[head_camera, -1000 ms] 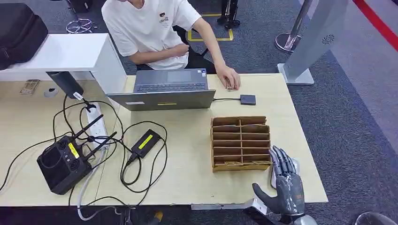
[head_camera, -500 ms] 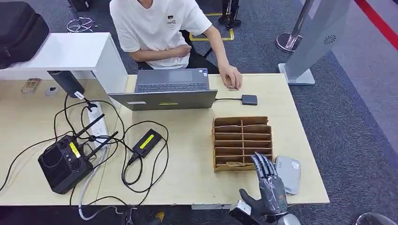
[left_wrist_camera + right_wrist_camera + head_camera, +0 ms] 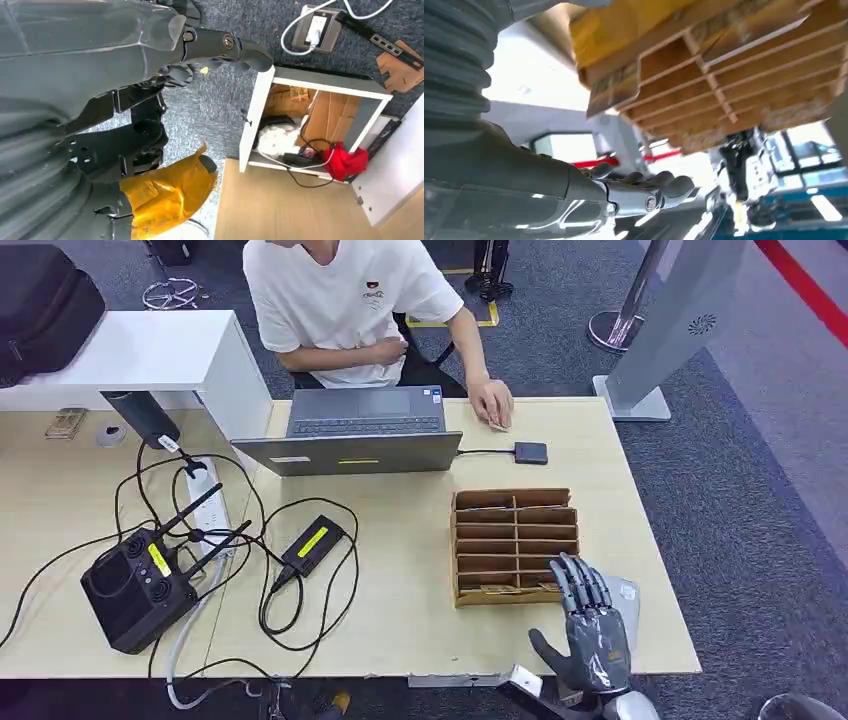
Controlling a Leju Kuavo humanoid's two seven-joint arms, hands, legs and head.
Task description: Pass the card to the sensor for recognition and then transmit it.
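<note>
You can see a flat printed card (image 3: 497,589) lying in the nearest slot of the brown cardboard compartment tray (image 3: 514,544). Your right hand (image 3: 590,632) hovers beside it, fingers spread, holding nothing, above a grey rectangular sensor pad (image 3: 622,591). Whether your left hand (image 3: 150,65) is open or closed, I cannot tell.

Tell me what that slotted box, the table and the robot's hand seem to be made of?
The slotted box looks like brown cardboard: matt, with thin folded dividers and raw edges. The table seems to be a pale wood-look board, smooth and evenly grained, possibly laminate. The right hand looks like dark grey plastic or metal with a slight sheen; which one I cannot tell.
</note>
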